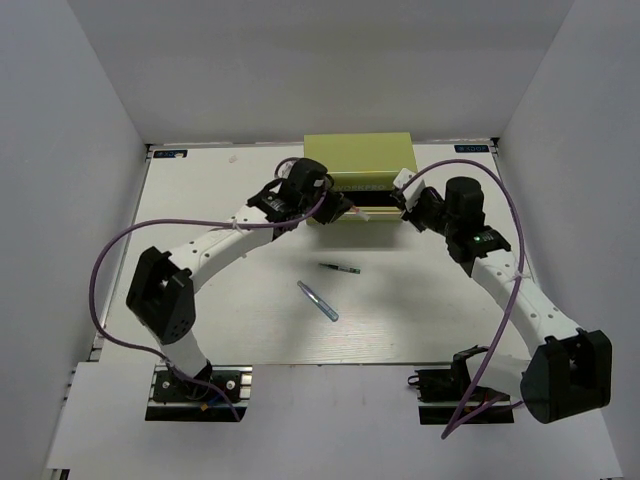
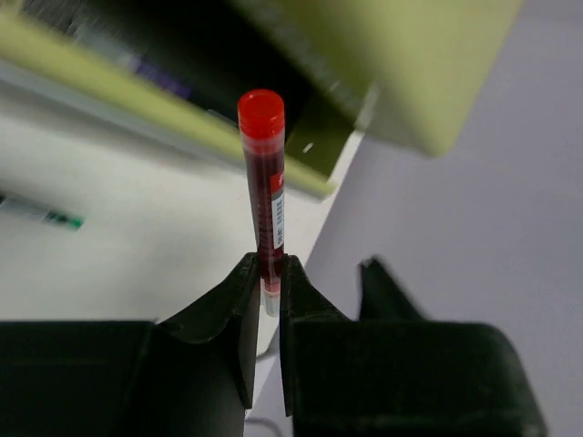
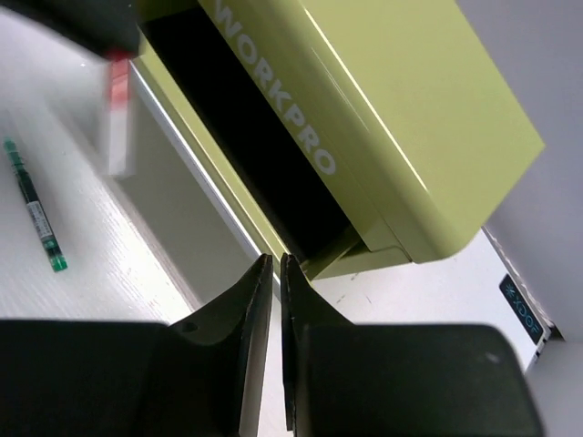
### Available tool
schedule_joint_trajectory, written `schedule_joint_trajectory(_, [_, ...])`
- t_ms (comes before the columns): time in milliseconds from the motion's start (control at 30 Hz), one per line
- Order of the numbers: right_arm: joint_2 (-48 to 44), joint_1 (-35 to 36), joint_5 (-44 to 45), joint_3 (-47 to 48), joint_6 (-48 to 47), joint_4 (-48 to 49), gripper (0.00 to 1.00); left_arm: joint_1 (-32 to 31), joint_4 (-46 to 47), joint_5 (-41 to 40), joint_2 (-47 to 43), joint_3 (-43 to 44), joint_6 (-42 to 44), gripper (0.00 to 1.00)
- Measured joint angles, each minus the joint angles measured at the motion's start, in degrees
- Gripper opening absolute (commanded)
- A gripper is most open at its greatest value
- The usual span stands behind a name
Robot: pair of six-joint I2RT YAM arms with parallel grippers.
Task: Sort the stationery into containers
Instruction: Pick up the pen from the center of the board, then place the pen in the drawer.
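The red stick (image 2: 262, 182), its label unreadable, is pinched by the left tool (image 2: 270, 300), cap ahead at the open drawer (image 3: 228, 146) of the yellow-green chest (image 3: 392, 118) lettered "WORKPRO". The right tool (image 3: 276, 273), just short of the drawer corner, is pressed together, empty.

The overhead camera looks steeply down from the near side, taking in the whole table (image 1: 250, 320). Each wrist camera sits close behind its own fingers, looking past the tips. Beyond both the left fingers (image 2: 239, 309) and the right fingers (image 3: 253, 309) stands the green chest (image 1: 360, 160), which all three views share.
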Motion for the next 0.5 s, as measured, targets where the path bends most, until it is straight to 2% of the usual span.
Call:
schedule_joint_trajectory(167, [-1.97, -0.63, 1.07, -1.44, 0.9, 1.42, 0.13, 1.18, 3.98, -2.78, 5.73, 4.59, -3.3, 0.0])
schedule_joint_trajectory(333, [-3.74, -1.31, 1.66, -2.64, 1.44, 2.75, 0.13, 1.2, 1.51, -5.09, 11.58, 10.03, -7.37, 0.0])
schedule_joint_trajectory(500, [-4.33, -1.99, 1.92, -3.67, 1.49, 3.26, 0.13, 1.07, 0.39, -6.97, 13.07, 11.17, -11.96, 0.12])
